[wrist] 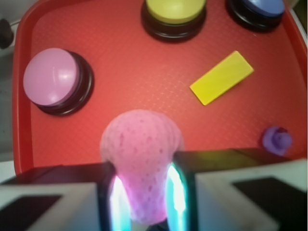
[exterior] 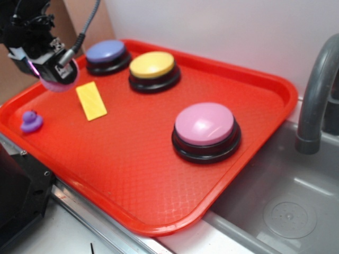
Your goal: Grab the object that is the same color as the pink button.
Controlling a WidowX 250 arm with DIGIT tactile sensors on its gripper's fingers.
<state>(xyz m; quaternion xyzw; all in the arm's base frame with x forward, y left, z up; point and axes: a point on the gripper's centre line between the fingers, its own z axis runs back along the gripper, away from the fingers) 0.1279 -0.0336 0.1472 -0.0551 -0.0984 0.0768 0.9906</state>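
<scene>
My gripper (exterior: 53,74) is shut on the small pink dimpled ball (wrist: 140,144), squeezed between the two fingers and held above the far left part of the red tray (exterior: 132,174). The ball also shows in the exterior view (exterior: 59,83) under the black gripper. The large pink button (exterior: 205,127) on its black base stands on the right part of the tray, well away from my gripper; it sits at the upper left in the wrist view (wrist: 55,79).
A yellow button (exterior: 153,69) and a blue-purple button (exterior: 107,55) stand at the tray's back. A flat yellow block (exterior: 91,100) and a small purple duck (exterior: 30,121) lie on the left. A grey faucet (exterior: 318,90) and sink (exterior: 286,206) are to the right.
</scene>
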